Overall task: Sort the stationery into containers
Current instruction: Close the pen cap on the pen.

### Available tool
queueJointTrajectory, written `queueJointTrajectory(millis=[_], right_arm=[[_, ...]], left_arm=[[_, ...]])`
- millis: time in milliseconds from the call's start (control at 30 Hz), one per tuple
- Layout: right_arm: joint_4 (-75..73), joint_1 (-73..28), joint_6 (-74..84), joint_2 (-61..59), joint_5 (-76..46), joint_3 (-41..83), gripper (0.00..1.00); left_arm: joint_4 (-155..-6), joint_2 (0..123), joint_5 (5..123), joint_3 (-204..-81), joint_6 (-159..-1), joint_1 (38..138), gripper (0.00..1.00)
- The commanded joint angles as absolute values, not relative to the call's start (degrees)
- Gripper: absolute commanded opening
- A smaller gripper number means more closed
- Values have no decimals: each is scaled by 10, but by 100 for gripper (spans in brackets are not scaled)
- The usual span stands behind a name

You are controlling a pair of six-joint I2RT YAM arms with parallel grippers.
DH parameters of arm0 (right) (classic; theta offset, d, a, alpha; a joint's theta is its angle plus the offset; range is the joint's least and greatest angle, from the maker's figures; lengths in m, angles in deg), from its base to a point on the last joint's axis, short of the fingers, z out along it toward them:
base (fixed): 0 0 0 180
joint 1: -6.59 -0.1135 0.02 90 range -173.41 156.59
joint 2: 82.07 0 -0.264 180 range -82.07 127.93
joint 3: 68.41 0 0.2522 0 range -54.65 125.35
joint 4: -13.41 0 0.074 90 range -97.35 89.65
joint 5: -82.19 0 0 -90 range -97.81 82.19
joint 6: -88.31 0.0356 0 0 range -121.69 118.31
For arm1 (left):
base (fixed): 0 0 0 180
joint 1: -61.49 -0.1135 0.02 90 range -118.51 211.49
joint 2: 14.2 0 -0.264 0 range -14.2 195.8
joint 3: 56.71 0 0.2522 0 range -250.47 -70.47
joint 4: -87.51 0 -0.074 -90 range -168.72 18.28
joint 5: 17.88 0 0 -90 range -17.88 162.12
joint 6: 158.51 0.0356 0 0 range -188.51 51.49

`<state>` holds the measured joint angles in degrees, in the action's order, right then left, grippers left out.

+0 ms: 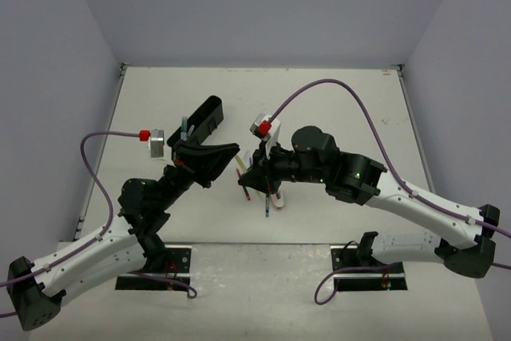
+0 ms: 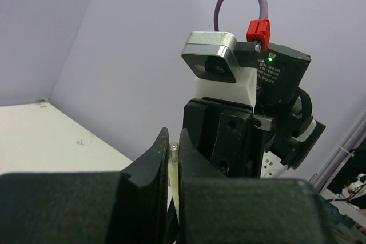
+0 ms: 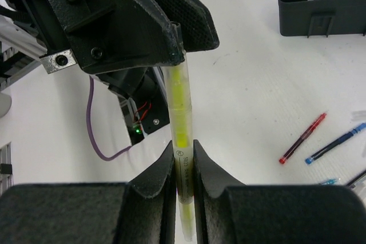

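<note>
Yellow highlighter (image 3: 182, 101) mid-frame, held off table, spanning both tools. Right gripper (image 3: 184, 167) clamped on lower end; left gripper (image 2: 173, 158) pinching upper end. Black organiser tray (image 3: 320, 10) upper right. Red pen (image 3: 303, 138), blue pen (image 3: 335, 143) lying at right.

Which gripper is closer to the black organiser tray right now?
Left. The left gripper sits just beside the tray's near end; the right gripper is farther off, rightward in the top view. Both are shut on the yellow pen.
</note>
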<state>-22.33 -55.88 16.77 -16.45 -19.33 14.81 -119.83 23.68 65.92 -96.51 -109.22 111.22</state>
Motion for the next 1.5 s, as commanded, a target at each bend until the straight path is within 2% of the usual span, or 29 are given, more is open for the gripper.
queueJointTrajectory(millis=[0,367,633,800,1067,1100,1133,1200,1267,1300,1367,1467], right_arm=[[-83,-528,157,-141,-124,275,0],[-82,-479,181,-109,-160,315,0],[-8,-479,194,-173,-234,139,0],[62,-480,205,-204,-261,25,0],[85,-480,211,-233,-276,-25,0],[88,-480,213,-238,-283,-29,0],[89,-480,213,-239,-290,-32,0],[95,-480,213,-242,-302,-38,0],[96,-480,213,-240,-307,-42,0],[96,-481,212,-237,-312,-42,0],[96,-481,211,-233,-322,-44,0],[97,-484,208,-226,-333,-45,0]], left_arm=[[-1105,251,554,-906,-1105,1142,0],[-1161,281,571,-853,-1130,1180,0],[-993,242,642,-955,-1059,1180,0],[-943,222,666,-1018,-1019,1180,0],[-902,221,669,-1080,-1001,1180,0],[-897,221,671,-1084,-1000,1180,5],[-895,220,673,-1085,-998,1180,20],[-900,217,671,-1082,-997,1181,43],[-901,217,672,-1082,-996,1180,54],[-900,219,671,-1084,-996,1180,55],[-902,221,668,-1087,-994,1181,50],[-903,223,670,-1092,-991,1181,49]])
